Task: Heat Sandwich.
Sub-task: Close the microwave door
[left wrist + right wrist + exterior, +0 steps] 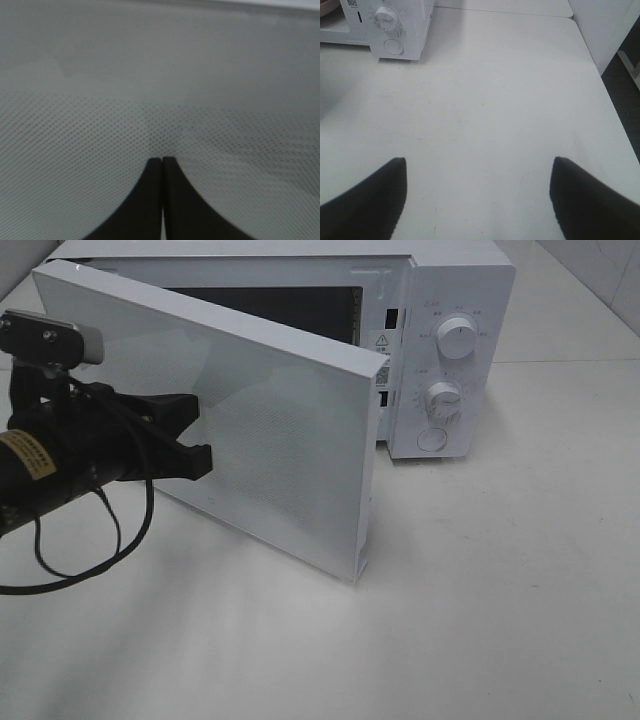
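High cam: microwave [450, 300] sits at the back edge of the desk [500, 620], w/ its door [280, 430] swung partway out toward the desk's front. It's hinged on the left side, and the free edge points front-right. Left claw [196, 436] is up against the door's outer face, about mid-panel. Two knobs [458, 338] on the right-hand control strip, untouched. Only a dark sliver of the inside shows above the door. The sandwich isn't visible there or anywhere on the desk. It may be inside, but can't tell.

Left wrist cam: claw clenched, tips pressed together w/ nothing between them, nose-on to the dotted window of the door. Looks like touching or v. close. Empty claw, used as a pusher, not a grabber.

Right wrist cam: right claw [479, 160] released, fingers spread wide over bare desk, holding nothing. Microwave's knob side is well ahead of it, toward the back of the desk.

Key relation, my read: the door lies between the left claw and the oven opening. So a push straight along the claw's pointing direction should swing the door shut. Left arm is the nearer one by far. Right arm is well apart, though better placed for the knobs afterward.
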Motion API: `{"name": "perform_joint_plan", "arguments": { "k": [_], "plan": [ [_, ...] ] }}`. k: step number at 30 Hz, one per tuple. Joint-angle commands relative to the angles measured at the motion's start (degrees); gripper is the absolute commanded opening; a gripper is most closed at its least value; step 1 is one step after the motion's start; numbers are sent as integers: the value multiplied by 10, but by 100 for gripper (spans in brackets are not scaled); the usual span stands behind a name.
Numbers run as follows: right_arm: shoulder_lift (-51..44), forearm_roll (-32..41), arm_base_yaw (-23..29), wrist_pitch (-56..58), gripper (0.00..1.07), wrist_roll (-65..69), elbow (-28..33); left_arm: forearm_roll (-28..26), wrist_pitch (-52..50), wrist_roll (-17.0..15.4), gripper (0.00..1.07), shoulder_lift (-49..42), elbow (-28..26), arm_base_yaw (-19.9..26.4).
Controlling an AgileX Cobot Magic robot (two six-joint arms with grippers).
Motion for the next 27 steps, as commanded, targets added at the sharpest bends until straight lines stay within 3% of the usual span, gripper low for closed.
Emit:
{"name": "perform_joint_plan", "arguments": {
  "k": [1,27],
  "plan": [
    [-15,1,-4,-5,76,2,1,-19,-6,-1,0,13,-29,-17],
    [-15,1,-4,-5,76,3,1,-31,40,-1,0,119,-213,-34]
  ]
}}
